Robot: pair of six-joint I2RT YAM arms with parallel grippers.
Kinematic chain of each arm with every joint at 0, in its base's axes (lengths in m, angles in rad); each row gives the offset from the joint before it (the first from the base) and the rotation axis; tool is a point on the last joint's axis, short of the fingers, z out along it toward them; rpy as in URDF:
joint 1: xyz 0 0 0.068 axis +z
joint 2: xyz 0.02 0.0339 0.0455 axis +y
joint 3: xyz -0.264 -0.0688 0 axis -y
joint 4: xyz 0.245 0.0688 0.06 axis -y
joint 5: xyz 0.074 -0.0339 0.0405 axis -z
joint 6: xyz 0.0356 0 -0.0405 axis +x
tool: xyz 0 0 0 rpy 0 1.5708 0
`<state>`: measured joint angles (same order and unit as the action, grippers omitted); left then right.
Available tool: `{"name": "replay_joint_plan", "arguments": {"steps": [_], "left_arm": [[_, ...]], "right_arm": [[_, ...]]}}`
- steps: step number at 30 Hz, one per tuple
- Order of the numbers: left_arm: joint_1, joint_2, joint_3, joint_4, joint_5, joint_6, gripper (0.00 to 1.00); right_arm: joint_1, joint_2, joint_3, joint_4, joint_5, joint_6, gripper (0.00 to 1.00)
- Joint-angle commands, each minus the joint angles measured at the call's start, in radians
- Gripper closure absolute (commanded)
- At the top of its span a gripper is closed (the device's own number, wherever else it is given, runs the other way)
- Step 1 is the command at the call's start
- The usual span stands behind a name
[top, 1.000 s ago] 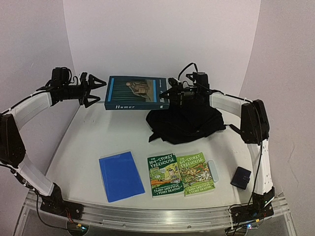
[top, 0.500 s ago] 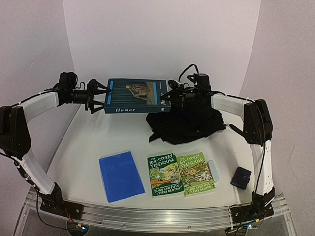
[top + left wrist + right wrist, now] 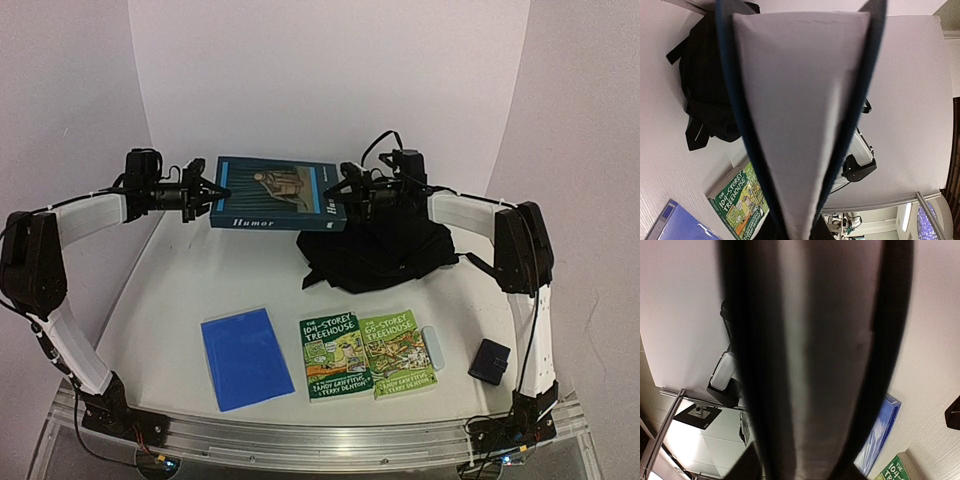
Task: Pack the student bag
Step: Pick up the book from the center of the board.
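A dark-blue hardback titled "Humor" (image 3: 270,190) hangs in the air at the back of the table, level, between both arms. My left gripper (image 3: 208,192) is shut on its left edge; in the left wrist view the page block (image 3: 800,100) fills the space between the jaws. My right gripper (image 3: 345,190) stands open around the book's right end, and the page block still fills the right wrist view. The student bag (image 3: 385,250), a crumpled black backpack, lies on the table below the right gripper, also in the left wrist view (image 3: 705,85).
Near the front lie a blue notebook (image 3: 245,357), two green Treehouse books (image 3: 335,357) (image 3: 403,352), a pale slim case (image 3: 433,347) beside them, and a small dark-blue pouch (image 3: 490,360) at the right. White walls stand close behind and on both sides.
My left gripper moved right to the book's left edge and shut on it. My right gripper's jaws opened at the book's right end. The book stayed almost still.
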<state>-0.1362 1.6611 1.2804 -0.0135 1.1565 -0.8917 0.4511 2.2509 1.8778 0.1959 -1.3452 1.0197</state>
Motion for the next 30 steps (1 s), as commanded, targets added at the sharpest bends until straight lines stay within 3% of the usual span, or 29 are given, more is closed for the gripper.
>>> {"name": "replay_joint_plan", "arguments": {"steps": [1,3,6,8,15,20,30], "left_arm": [[0.003,-0.011,-0.017,0.096,-0.033,-0.045,0.94],[0.016,-0.016,-0.020,0.097,-0.088,-0.065,0.98],[0.038,-0.033,-0.021,0.063,-0.192,-0.077,1.00],[0.053,-0.048,-0.026,0.046,-0.265,-0.090,1.00],[0.075,-0.088,-0.013,-0.073,-0.412,-0.064,1.00],[0.077,-0.115,-0.040,-0.109,-0.466,-0.060,1.00],[0.076,-0.166,-0.107,-0.121,-0.506,-0.069,1.00]], "right_arm": [[-0.017,-0.039,0.033,0.054,0.036,-0.031,0.30],[-0.041,-0.034,0.037,-0.007,0.115,-0.088,0.18],[-0.061,-0.030,0.164,-0.507,0.402,-0.495,0.07],[-0.060,-0.031,0.217,-0.635,0.570,-0.663,0.06],[0.014,0.033,0.329,-0.882,0.867,-1.089,0.27],[0.085,0.075,0.340,-1.004,0.964,-1.322,0.31],[0.148,0.201,0.473,-1.019,1.087,-1.384,0.39]]}}
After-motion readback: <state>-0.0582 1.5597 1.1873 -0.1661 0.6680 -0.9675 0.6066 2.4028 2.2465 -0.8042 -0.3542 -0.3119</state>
